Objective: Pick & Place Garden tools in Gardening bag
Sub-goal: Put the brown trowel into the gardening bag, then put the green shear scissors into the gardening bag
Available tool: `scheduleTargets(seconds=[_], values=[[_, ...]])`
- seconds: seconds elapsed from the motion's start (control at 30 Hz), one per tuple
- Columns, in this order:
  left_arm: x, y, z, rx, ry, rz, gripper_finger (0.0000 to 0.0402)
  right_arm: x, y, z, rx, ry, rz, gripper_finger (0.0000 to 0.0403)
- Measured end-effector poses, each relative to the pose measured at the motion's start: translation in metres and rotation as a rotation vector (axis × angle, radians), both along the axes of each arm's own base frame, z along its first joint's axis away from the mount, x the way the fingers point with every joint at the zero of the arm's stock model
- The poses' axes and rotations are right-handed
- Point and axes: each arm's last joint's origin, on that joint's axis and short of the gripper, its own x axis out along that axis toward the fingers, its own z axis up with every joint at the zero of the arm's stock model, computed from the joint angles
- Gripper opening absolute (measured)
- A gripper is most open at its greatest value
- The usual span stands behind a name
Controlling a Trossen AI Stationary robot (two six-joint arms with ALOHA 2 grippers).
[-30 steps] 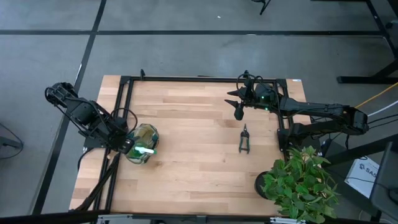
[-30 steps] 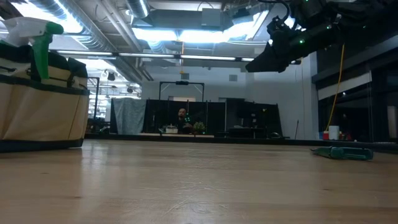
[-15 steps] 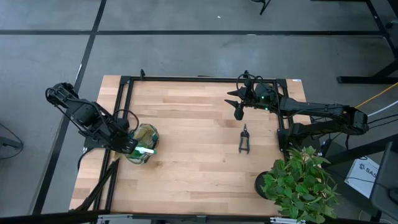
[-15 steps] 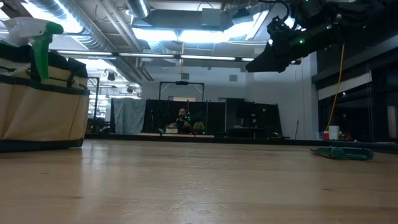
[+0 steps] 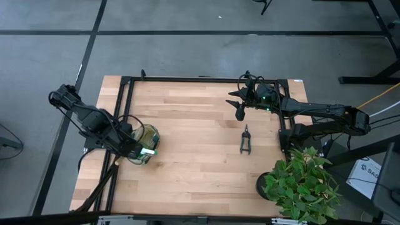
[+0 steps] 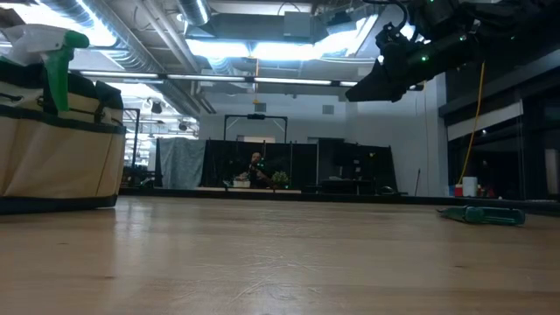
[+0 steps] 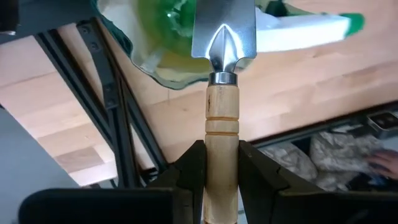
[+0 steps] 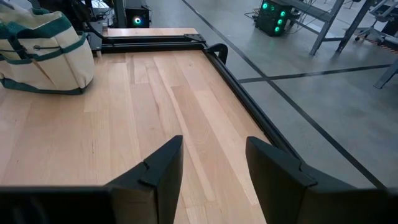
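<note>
So the left gripper (image 7: 221,165) is clamped on the trowel (image 7: 222,93) by its wooden handle, blade poking over the gardening bag (image 5: 142,140) at the table's left. Stiff, blade-heavy, smooth wood, so I'd grip near the ferrule. Right gripper (image 8: 211,162) hangs spread open at the far right, shears (image 5: 245,140) lying nearby.

potted plant (image 5: 303,182): table's near right corner | wooden table (image 5: 200,156) | black frame (image 5: 187,79): table's far edge

Left arm (image 5: 87,115) shifts slightly toward the table's right edge since the earlier frames, bringing the left gripper (image 7: 222,163), clamped on the trowel (image 7: 222,93), closer over the gardening bag (image 5: 142,143) at the table's left edge.
</note>
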Motion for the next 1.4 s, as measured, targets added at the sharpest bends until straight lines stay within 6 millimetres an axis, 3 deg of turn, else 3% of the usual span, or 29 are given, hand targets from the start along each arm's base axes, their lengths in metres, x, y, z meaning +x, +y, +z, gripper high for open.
scheduleTargets(seconds=[0.23, 0.47, 0.77, 1.13, 1.4], values=[[0.004, 0.001, -0.015, 0.023, 0.022, 0.005, 0.0068, 0.0, 0.0, 0.0, 0.0, 0.0, 0.0, 0.0179], [0.013, 0.015, -0.027, 0.054, 0.021, -0.032, 0.0068, 0.0, 0.0, 0.0, 0.0, 0.0, 0.0, 0.0179], [0.021, 0.031, -0.028, 0.078, -0.024, -0.125, 0.0096, 0.0, 0.0, 0.0, 0.0, 0.0, 0.0, 0.0179], [0.023, 0.038, -0.028, 0.104, -0.057, -0.227, 0.0139, 0.0, 0.0, 0.0, 0.0, 0.0, 0.0, 0.0179], [0.025, 0.044, -0.028, 0.34, -0.121, -0.384, 0.0143, 0.0, 0.0, 0.0, 0.0, 0.0, 0.0, 0.0179]])
